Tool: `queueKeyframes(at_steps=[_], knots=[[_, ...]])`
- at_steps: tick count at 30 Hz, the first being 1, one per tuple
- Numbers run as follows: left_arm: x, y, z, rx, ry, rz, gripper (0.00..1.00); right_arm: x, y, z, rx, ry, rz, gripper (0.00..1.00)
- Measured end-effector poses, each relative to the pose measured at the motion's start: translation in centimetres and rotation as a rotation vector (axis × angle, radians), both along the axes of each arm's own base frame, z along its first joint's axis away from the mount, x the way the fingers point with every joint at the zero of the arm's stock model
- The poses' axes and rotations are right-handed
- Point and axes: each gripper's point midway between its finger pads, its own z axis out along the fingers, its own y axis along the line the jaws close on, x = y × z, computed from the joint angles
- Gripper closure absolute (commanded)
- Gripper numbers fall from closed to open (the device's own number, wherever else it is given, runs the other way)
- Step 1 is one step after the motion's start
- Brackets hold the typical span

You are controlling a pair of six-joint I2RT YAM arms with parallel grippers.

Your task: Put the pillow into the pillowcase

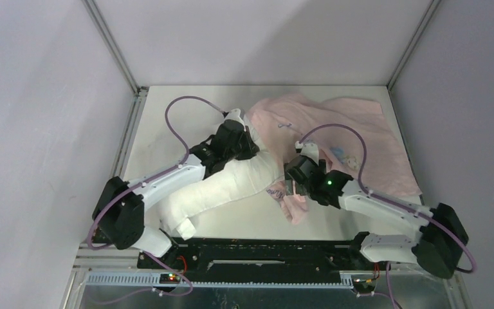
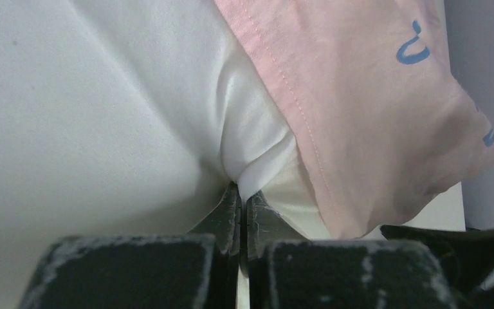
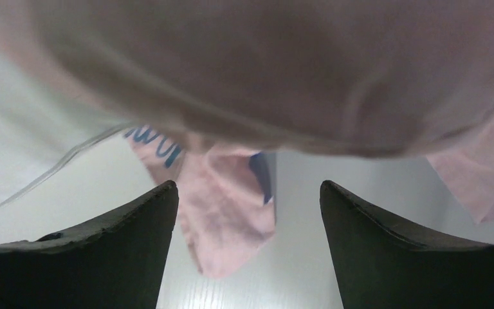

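- Left gripper (image 2: pixel 241 201) is shut tight, both fingers pressed together on a small pinched fold of the white pillow (image 1: pixel 222 187).
- That pinch sits right at the mouth of the pillowcase (image 1: pixel 360 129): in the left wrist view the pink stitched hem runs just to the right of the fingers, lying over the pillow's white cloth.
- From the top camera, the pillow stretches diagonally across the table (image 1: pixel 167 116), its near end by the left arm's base and its far end disappearing under the pink fabric around the table's middle.
- So the pillow is partly in; a long white stretch lies bare outside the case.
- The rest of the pillowcase is spread and rumpled over the far right part of the table, pink side up.
- Right gripper (image 3: pixel 248 188) has its two fingers set wide apart, nothing pinched between them.
- Pink cloth hangs close over that gripper, filling the top of the right wrist view, and a loose flap with blue lettering (image 3: pixel 157 149) drops into the gap between the fingers.
- Whether the flap actually brushes either finger is hard to call, as the cloth is so close that it blurs.
- From above, the right gripper sits at the near edge of the pillowcase, just right of the pillow's covered end.
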Motion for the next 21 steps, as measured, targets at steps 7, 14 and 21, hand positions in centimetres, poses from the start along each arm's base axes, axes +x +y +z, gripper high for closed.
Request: queueKeyframes(at_steps=[7, 14, 21], knots=[[0.4, 1.6, 0.4, 0.002, 0.011, 0.029, 1.0, 2.9, 0.4, -3.2, -0.05, 0.014, -0.031, 0.59], [1.1, 1.6, 1.2, -0.009, 0.007, 0.043, 1.0, 0.4, 7.0, 0.1, 0.058, -0.021, 0.168, 1.0], [1.7, 1.2, 1.3, -0.023, 0.016, 0.081, 1.0, -1.5, 11.9, 7.7, 0.255, -0.115, 0.301, 0.95]])
